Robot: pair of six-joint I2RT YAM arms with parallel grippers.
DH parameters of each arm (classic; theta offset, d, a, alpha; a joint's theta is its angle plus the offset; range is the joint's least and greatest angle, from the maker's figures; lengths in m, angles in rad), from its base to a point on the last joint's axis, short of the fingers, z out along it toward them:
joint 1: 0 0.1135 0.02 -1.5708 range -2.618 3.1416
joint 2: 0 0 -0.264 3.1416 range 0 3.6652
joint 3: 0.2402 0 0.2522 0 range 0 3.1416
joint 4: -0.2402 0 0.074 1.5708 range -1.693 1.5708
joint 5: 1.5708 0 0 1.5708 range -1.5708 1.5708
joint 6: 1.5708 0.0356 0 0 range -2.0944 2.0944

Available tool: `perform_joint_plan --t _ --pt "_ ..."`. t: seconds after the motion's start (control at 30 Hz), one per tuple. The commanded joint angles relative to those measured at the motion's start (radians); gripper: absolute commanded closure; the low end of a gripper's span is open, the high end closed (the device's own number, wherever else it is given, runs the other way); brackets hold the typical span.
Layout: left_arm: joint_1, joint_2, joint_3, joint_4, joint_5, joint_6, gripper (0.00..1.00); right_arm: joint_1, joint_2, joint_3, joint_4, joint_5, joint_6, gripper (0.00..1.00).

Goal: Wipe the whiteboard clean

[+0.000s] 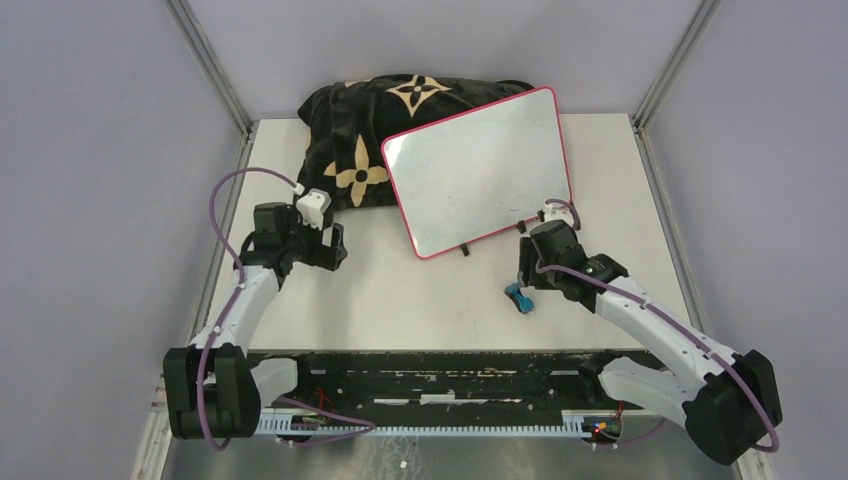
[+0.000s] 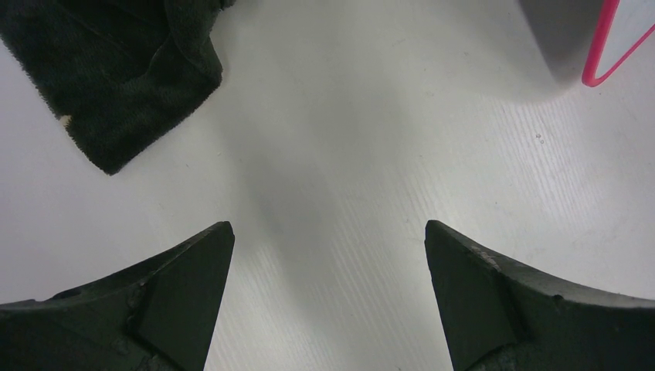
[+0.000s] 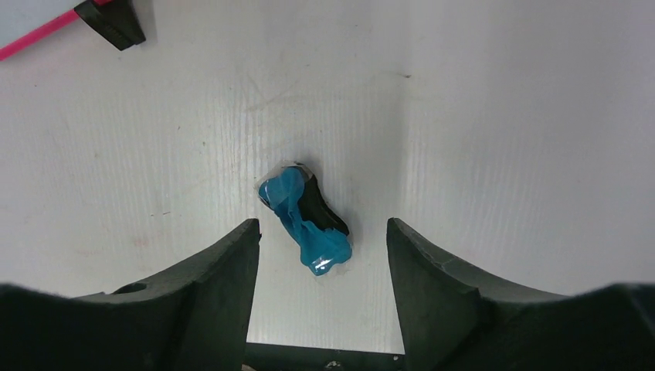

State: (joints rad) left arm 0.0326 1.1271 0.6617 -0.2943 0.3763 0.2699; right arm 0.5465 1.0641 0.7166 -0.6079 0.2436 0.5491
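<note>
— Where does the whiteboard [image 1: 478, 172] stand?

— At the far middle of the table [image 1: 400, 300], turned so that its pink frame runs askew to the table's edges. Its far-left part overlaps the black cushion [image 1: 350, 120] in the top view (whether they touch cannot be told). Its small black feet [image 1: 465, 249] sit along the near edge.

— And the left arm [image 1: 245, 300]?

— It is near the cushion's near corner [image 2: 116, 85], jaws spread wide over bare table. The board's pink corner [image 2: 610, 46] shows at the upper right of its wrist view, with open table between.

— The right arm [image 1: 640, 310]?

— Its jaws are just beside the board's near-right corner, partly open and gripping nothing. A small blue-and-black object [image 3: 305, 219] lies on the table between and under the fingers [image 3: 224, 270], apart from one foot [image 3: 116, 23].

— Room to move?

— A broad bare strip runs between the board's near edge and the arms' bases.
</note>
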Motion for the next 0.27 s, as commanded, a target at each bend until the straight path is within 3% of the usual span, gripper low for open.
perform_joint_plan --t 0.0,0.23 --pt "0.004 0.011 0.003 0.060 0.021 0.021 0.01 0.004 -0.075 -0.031 0.040 0.080 0.024 0.33" --pt "0.004 0.003 0.000 0.092 0.021 0.011 0.01 0.004 -0.111 -0.052 0.039 0.124 0.033 0.33"
